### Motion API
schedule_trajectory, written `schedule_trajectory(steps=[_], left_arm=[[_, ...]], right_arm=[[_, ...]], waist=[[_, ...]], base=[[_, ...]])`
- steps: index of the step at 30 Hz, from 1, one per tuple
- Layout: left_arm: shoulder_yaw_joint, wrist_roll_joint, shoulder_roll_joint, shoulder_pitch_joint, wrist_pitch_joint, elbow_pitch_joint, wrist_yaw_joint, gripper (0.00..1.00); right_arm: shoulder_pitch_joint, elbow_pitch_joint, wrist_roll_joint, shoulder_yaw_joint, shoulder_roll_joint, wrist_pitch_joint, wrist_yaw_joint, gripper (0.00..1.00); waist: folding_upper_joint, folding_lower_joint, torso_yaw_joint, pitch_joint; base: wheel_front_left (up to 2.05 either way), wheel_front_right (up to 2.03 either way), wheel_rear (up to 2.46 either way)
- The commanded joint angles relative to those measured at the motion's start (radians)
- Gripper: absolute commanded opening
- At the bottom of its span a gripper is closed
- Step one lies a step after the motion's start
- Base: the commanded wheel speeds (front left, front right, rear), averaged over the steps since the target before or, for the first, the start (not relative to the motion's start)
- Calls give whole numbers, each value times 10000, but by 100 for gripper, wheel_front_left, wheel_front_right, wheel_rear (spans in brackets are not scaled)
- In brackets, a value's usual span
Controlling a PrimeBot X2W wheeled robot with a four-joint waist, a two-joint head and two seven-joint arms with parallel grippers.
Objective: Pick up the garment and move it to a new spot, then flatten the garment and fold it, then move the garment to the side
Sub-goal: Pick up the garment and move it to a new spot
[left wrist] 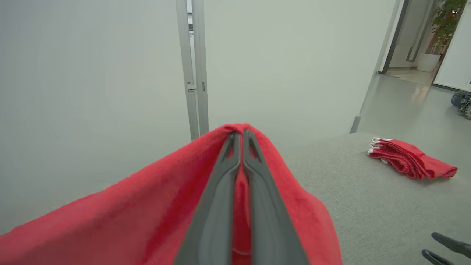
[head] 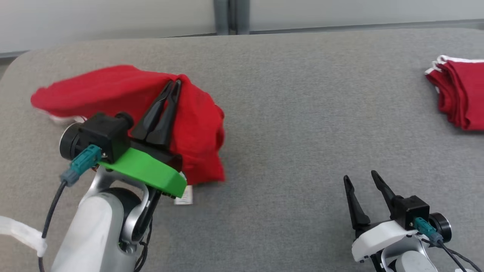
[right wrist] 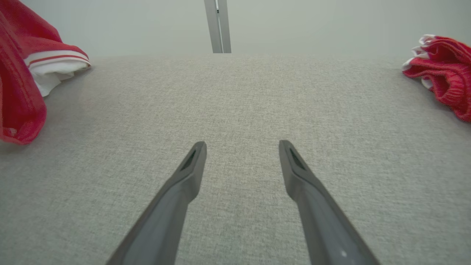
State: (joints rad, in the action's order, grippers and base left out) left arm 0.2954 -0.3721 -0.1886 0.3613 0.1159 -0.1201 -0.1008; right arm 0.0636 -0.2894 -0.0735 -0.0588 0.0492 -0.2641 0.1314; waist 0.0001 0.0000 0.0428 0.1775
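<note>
Pinching the red garment (head: pixel 94 88) at its peak, the left gripper (head: pixel 174 84) has its two dark fingers pressed fully together, with a ridge of cloth caught between the tips. From that pinch the fabric drapes away to the gripper's left in a long sheet. To its right it falls in a bunched fold that reaches the grey surface (head: pixel 287 124). A white-trimmed cuff (right wrist: pixel 55 66) lies on the surface under the left end of the long sheet, and a small white label (head: pixel 184 196) shows just beneath the gripper's green mount (head: pixel 145 170). Well apart to the right, the right gripper (head: pixel 360 176) stands over bare surface with its fingers spread wide and nothing between them. Farther right of it and ahead lies a folded red stack (head: pixel 459 94) with white edges, apart from both grippers.
</note>
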Motion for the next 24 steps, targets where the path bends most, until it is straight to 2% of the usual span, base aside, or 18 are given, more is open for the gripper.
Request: schedule_trajectory(steps=[1,6,13,19,24], left_arm=[[143,72,-26,-177,192,-530,45,0],[620,147,45,-52,774,-1897,55,0],[1408,267,400,1039,1129,-2202,-82,0],[1756,165,786,1539,1111,-1306,8,0],[1254,145,684,1737,765,829,271,0]], right_arm=[[-170,-3,-116,47,30,-1,-16,100],[-413,-41,-218,120,29,-1,-16,100],[-543,-54,-148,280,26,-1,-16,100],[-300,-37,-233,206,27,-1,-16,100],[-131,-8,-268,125,25,-1,-16,100]], waist=[[-1,0,-1462,-810],[-1,0,-2304,-966],[-1,0,-2833,-919],[-1,0,-3066,-735],[-1,0,-3106,-471]], base=[[0,0,0],[0,0,0],[0,0,0],[0,0,0],[0,0,0]])
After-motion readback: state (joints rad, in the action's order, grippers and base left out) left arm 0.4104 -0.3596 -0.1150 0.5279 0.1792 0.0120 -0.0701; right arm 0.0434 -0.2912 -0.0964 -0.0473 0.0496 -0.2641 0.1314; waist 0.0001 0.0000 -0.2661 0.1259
